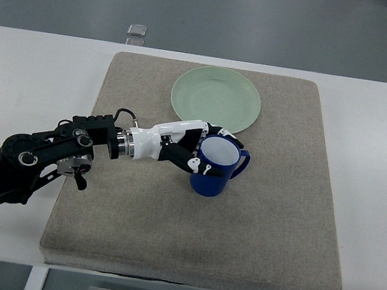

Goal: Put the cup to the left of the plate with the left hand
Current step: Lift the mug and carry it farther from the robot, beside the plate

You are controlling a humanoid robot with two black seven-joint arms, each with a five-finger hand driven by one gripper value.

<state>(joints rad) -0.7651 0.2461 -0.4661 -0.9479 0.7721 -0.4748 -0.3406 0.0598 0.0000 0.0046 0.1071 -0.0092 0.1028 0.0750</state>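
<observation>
A white desk (39, 65) on grey floor carries a beige felt mat (262, 219). The left hand (194, 149) grips an upright blue mug (215, 168), below a pale green plate (216, 99), fingers partly hidden.

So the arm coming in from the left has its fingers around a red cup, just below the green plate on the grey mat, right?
Nearly, but the cup is blue, not red, as the top view shows. The rest holds: the left hand has its fingers around it, just below the green plate on the grey mat.
</observation>
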